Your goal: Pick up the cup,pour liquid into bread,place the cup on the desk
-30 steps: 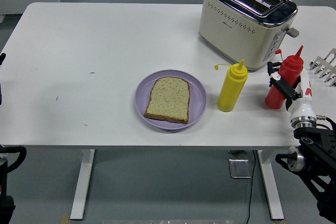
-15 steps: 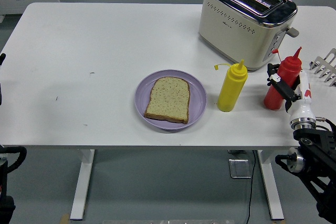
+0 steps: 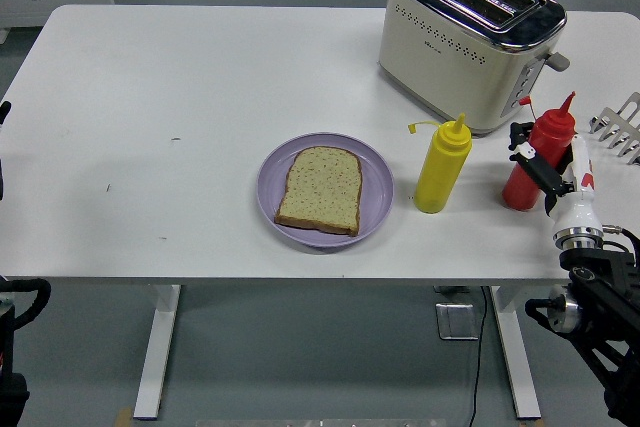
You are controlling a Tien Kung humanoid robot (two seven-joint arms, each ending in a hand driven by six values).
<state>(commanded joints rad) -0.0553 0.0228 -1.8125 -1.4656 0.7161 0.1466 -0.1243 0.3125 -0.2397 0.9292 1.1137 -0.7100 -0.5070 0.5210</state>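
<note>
The right robot hand (image 3: 545,172) wraps its fingers around the red squeeze bottle (image 3: 536,159) standing on the tabletop (image 3: 180,97), hiding the bottle's lower right side. A bread slice (image 3: 320,189) lies on the purple plate (image 3: 375,187), beside the yellow squeeze bottle (image 3: 441,167).

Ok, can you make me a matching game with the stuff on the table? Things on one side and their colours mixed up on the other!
Things:
1. squeeze bottle beside the plate
2. squeeze bottle at the robot's right hand
3. plate under the bread
4. toaster at the back

Colours:
A. purple
B. cream and silver
C. yellow
D. red

Right pairs: 1-C, 2-D, 3-A, 4-B
</note>
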